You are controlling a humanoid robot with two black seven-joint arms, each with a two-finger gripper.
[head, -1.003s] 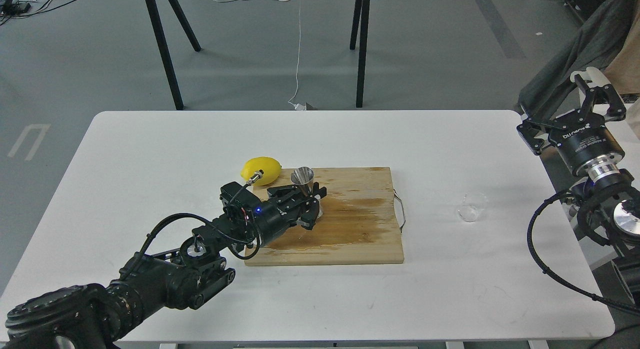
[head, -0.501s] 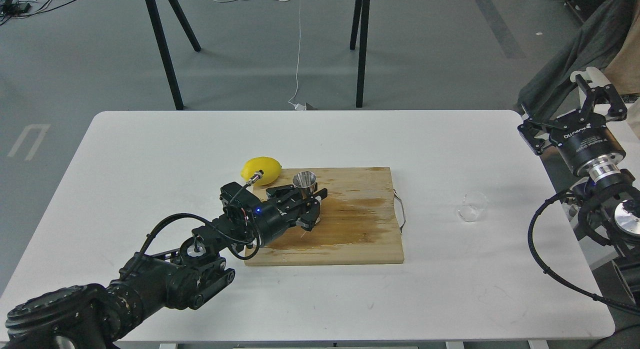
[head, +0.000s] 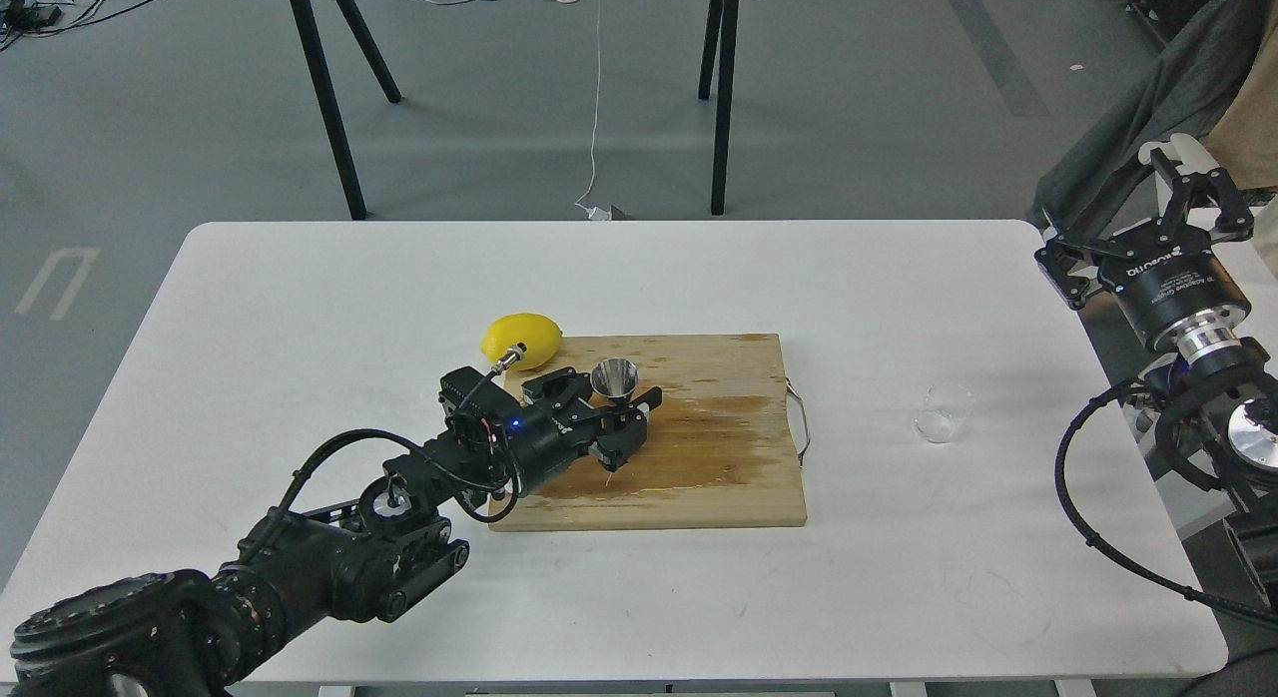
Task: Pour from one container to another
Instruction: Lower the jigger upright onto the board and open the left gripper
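The steel jigger [head: 614,377] stands free on the left part of the wooden cutting board [head: 719,477], its open cone facing up and slightly toward me. My left gripper [head: 627,419] is open around the jigger's waist, and its fingers hide the lower cone. The small clear glass cup [head: 944,413] stands upright on the white table, right of the board and apart from both grippers. It looks empty. My right gripper [head: 1190,175] hangs open beyond the table's right edge, holding nothing.
A yellow lemon [head: 521,339] lies on the table at the board's back left corner, just behind my left wrist. A dark wet stain [head: 714,417] spreads across the board's middle. A metal handle [head: 802,422] sticks out of the board's right side.
My left gripper has opened and let go of the jigger, rolling a little at the wrist. The glass cup and my right arm have stayed put.
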